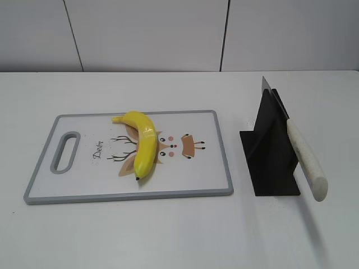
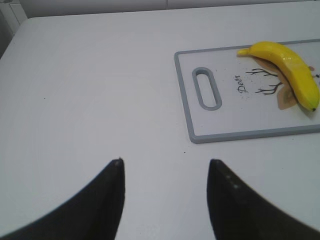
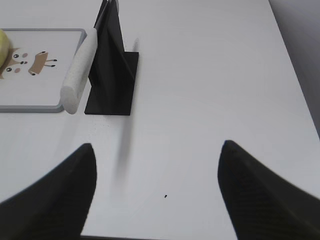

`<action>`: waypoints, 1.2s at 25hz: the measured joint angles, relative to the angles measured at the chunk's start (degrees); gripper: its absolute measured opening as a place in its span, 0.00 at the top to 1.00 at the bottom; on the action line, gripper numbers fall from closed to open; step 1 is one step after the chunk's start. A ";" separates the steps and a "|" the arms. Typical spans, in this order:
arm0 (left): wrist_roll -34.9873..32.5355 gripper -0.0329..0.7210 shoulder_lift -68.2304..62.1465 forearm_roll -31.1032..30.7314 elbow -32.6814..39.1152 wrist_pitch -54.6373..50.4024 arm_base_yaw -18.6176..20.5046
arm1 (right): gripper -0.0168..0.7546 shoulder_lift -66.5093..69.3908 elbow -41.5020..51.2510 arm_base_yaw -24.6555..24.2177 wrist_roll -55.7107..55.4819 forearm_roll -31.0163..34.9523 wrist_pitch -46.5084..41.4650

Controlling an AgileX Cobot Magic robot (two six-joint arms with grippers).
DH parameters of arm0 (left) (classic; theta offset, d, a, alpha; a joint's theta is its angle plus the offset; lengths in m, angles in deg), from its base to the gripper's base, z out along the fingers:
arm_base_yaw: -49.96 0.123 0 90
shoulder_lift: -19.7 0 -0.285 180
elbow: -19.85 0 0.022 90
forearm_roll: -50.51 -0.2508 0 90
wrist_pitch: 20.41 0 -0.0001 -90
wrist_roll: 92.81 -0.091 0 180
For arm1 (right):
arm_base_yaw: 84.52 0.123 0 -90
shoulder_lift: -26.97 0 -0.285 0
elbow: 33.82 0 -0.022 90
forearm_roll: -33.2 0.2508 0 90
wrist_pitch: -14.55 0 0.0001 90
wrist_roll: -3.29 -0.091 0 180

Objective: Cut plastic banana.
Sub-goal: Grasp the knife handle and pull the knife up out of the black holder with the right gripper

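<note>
Yellow plastic banana [image 1: 141,144] lies on the cutting board [image 1: 56,182], curved, dark tip toward the board's near edge, stem end toward the far edge. It's whole, with a faint seam band across the middle. It partly covers the cartoon deer print [image 1: 176,147]. The only readable writing is "Deer" [image 1: 99,150] in script, between the print and the grey handle slot [image 1: 65,152].

To the right of the board, apart from it, is a black knife stand [image 1: 270,154] on the white table [image 1: 168,230]. My knife [image 1: 305,158] sits in it, white handle sticking out toward the near side. The blade is mostly hidden in the stand; only a grey corner shows at the top.

My left gripper [image 2: 165,165] is spread wide and holds nothing, over bare table left of the board. My right gripper [image 3: 157,150] is also wide and holding nothing, near the stand. Neither arm shows in the exterior view. In the right wrist view the banana is cut off at the left edge.
</note>
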 joint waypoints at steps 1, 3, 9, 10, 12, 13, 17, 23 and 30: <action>0.00 0.30 0.00 0.00 0.00 0.00 0.00 | 0.23 0.00 0.00 0.00 0.00 0.00 0.00; 0.00 0.31 0.00 0.00 0.00 0.00 0.00 | 0.23 0.00 0.00 0.00 0.00 0.00 0.00; 0.00 0.31 0.00 0.00 0.00 0.00 0.00 | 0.23 0.00 0.20 0.00 0.00 0.04 3.67; 0.00 0.31 0.00 0.00 0.00 0.00 0.00 | 0.23 0.00 0.20 0.00 0.00 0.04 5.41; 0.00 0.31 0.00 0.00 0.00 0.00 0.00 | 0.23 0.00 0.20 0.00 0.00 0.04 8.75; 0.00 0.31 0.00 0.00 0.00 0.00 0.00 | 0.23 0.00 0.20 0.00 0.00 0.04 10.39; 0.00 0.31 0.00 0.00 0.00 0.00 0.00 | 0.23 0.00 0.30 0.00 0.00 0.11 15.27; 0.00 0.31 0.00 0.00 0.00 0.00 0.00 | 0.23 4.08 0.24 0.00 0.00 2.85 16.86; 0.00 0.31 0.00 0.00 0.00 0.00 0.00 | 0.23 19.79 -3.05 0.00 1.31 7.48 16.55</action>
